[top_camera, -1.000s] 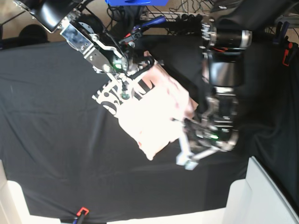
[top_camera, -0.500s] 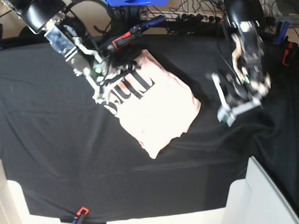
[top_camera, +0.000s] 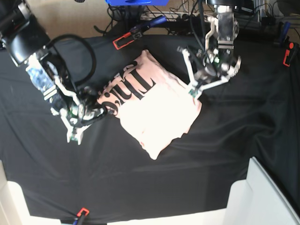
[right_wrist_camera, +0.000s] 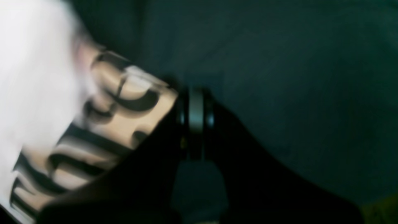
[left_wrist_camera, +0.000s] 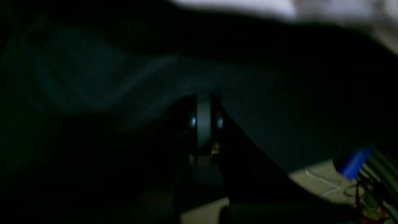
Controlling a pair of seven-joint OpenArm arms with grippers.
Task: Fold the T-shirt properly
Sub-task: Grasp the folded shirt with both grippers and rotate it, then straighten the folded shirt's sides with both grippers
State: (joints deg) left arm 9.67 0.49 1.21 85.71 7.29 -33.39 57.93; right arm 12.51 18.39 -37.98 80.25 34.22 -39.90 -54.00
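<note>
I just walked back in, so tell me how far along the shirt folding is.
Nearly done, it seems. The shirt lies on the black cloth as a compact folded packet, lettering showing at one end. Nothing is in hand: the left pincer and right pincer are both shut, empty and off the shirt. The packet's lower edge looks uneven, so at most some tidying is left.

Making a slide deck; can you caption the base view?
Folded pink T-shirt on black cloth, closed right gripper and left gripper flanking it.
</note>
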